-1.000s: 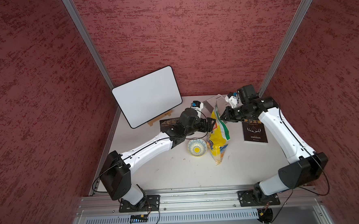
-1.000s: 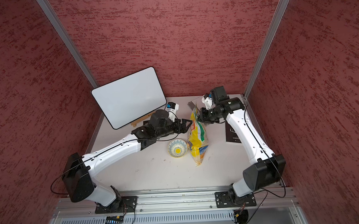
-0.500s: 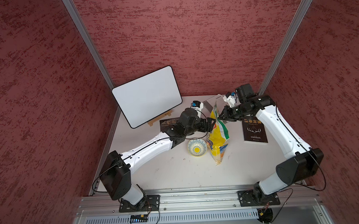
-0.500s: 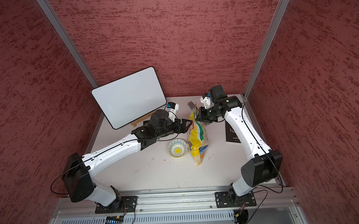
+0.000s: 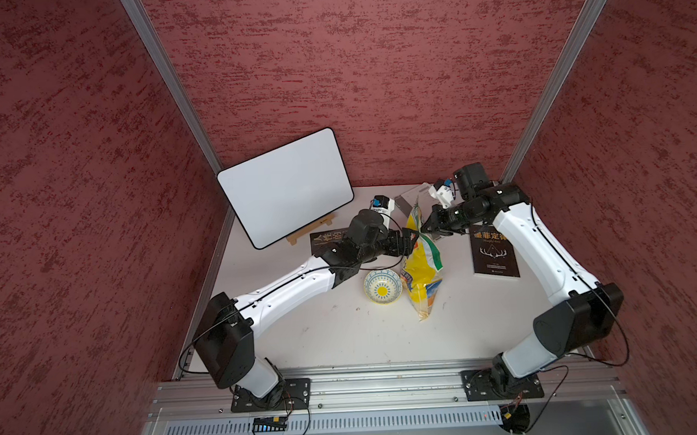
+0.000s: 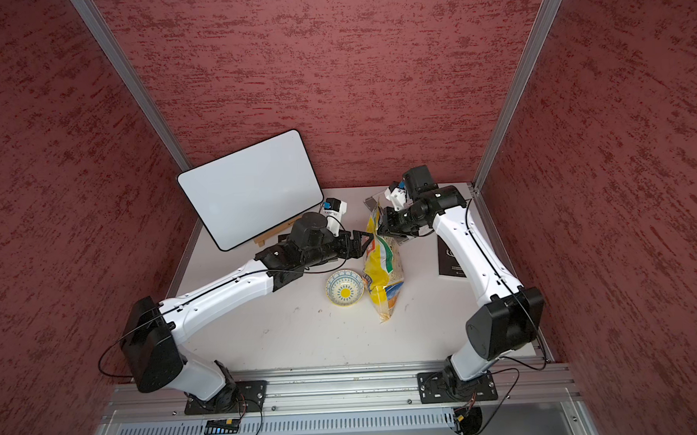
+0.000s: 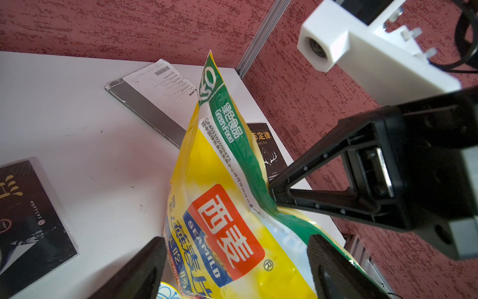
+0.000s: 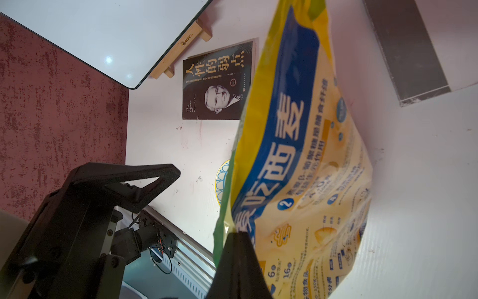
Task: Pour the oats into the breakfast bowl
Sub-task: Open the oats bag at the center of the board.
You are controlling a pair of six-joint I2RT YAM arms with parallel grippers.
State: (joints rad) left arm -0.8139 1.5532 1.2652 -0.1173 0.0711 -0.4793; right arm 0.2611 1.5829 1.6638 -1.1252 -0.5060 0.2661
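Oats bag [image 5: 421,264] stands upright on the table [image 5: 324,334], pinched at its green top band by the right gripper [image 5: 425,229]. I see those jaws clamped flat on the plastic, and the left wrist view shows the tip biting the band's edge. I cannot see the flakes themselves inside the bag.

My left gripper [image 5: 410,243] faces the bag's printed front with its jaws spread wide, one finger on each side of the red logo. I cannot tell whether they touch the plastic. The breakfast bowl [image 5: 382,290] rests just beside the bag's base, below the left gripper, with its blue pattern and yellow centre showing.

The bag fills the gap between my two tools. Behind the left gripper a dark portrait book [image 8: 217,82] lies partly under that wrist. Farther back a whiteboard [image 5: 284,189] leans on a wooden stand [image 5: 311,232]. Past the right gripper's tip, toward the back wall, lies a flat grey box [image 7: 155,95] with a paper label. A dark antler book [image 5: 494,256] lies under my right forearm.

Since a second ago the right jaws have tightened onto the band. The left arm, bag and bowl look unmoved.
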